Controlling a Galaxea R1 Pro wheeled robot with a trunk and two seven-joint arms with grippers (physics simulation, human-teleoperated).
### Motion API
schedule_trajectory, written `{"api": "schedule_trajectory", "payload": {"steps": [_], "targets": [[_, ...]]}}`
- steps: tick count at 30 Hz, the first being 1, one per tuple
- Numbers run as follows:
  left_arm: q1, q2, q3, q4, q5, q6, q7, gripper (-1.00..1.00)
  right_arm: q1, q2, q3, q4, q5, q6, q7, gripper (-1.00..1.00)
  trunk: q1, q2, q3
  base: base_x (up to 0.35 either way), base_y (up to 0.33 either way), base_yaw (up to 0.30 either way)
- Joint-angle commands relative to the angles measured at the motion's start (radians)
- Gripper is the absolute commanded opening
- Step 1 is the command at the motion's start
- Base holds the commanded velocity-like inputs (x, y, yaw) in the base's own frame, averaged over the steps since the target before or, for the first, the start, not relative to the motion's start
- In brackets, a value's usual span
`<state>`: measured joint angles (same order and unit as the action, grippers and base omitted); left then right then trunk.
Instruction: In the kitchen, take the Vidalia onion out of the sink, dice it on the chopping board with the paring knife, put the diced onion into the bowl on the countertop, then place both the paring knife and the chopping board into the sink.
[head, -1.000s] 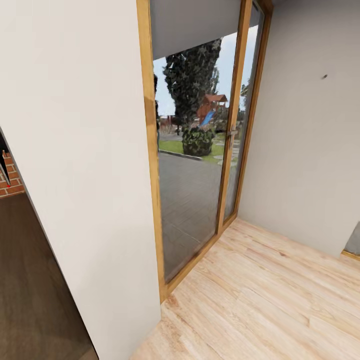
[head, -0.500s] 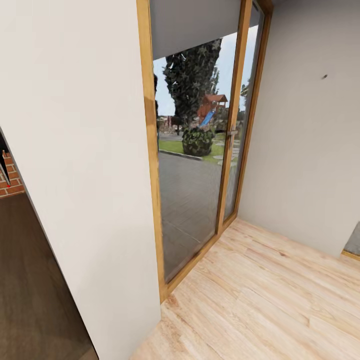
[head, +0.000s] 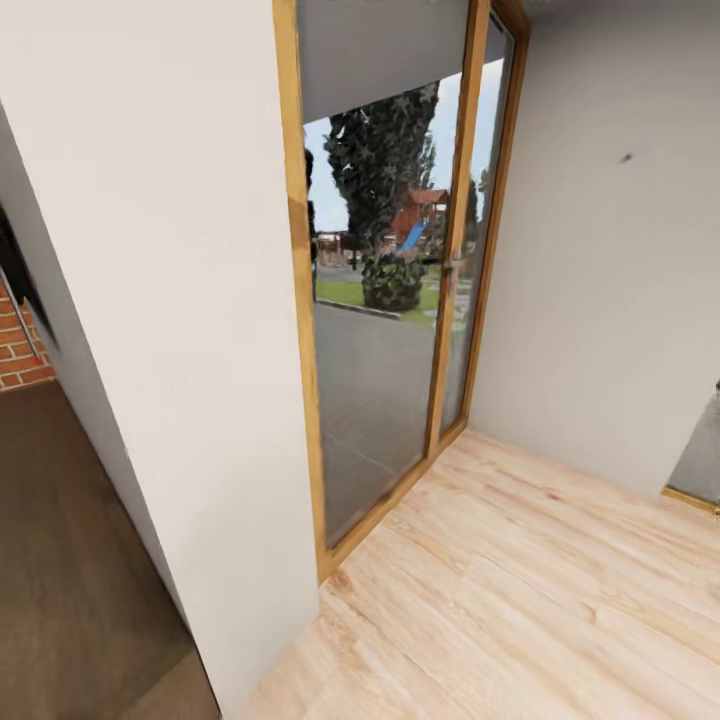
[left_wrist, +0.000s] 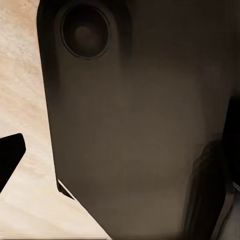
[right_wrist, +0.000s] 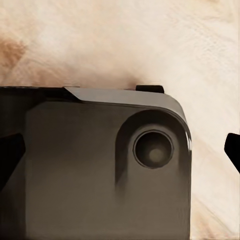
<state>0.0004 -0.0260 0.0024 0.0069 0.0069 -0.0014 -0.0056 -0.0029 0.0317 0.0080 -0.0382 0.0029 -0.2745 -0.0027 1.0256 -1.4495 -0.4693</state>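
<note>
From the head view you face a white wall (head: 170, 300) and a glass door (head: 385, 300) over wood floor (head: 520, 600); sink and onion lie elsewhere, so steer clear of that wall. Both wrist views look down onto the robot's dark base (left_wrist: 140, 130); I cannot tell either gripper's state.

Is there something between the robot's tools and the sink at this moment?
That cannot be judged: the head view faces a white wall, a glass door and light wood floor, and both wrist views look at the robot's dark body over the floor.
</note>
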Motion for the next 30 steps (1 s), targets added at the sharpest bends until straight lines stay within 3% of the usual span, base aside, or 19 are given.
{"api": "schedule_trajectory", "payload": {"steps": [1, 7, 17, 30], "targets": [[0.0, 0.0, 0.0, 0.0, 0.001, 0.0, -0.001, 1.0, 0.0, 0.0, 0.001, 0.001, 0.0, -0.003, 0.0, 1.0, -0.001, 0.0, -0.001, -0.324, -0.07, -0.15], [0.0, 0.001, -0.001, 0.001, 0.0, 0.0, -0.001, 1.0, 0.0, -0.001, 0.001, 0.001, 0.0, -0.002, 0.001, 1.0, -0.001, 0.0, -0.001, -0.298, -0.077, -0.211], [0.0, 0.003, 0.002, -0.01, -0.001, 0.0, -0.002, 1.0, -0.001, -0.001, 0.0, 0.001, 0.0, -0.003, 0.001, 1.0, -0.001, 0.0, -0.001, -0.052, -0.013, -0.242], [0.0, 0.004, 0.004, -0.235, -0.001, 0.0, 0.003, 1.0, -0.001, 0.001, -0.004, -0.004, 0.001, -0.007, 0.002, 1.0, -0.001, 0.0, -0.001, -0.001, 0.0, -0.211]]}}
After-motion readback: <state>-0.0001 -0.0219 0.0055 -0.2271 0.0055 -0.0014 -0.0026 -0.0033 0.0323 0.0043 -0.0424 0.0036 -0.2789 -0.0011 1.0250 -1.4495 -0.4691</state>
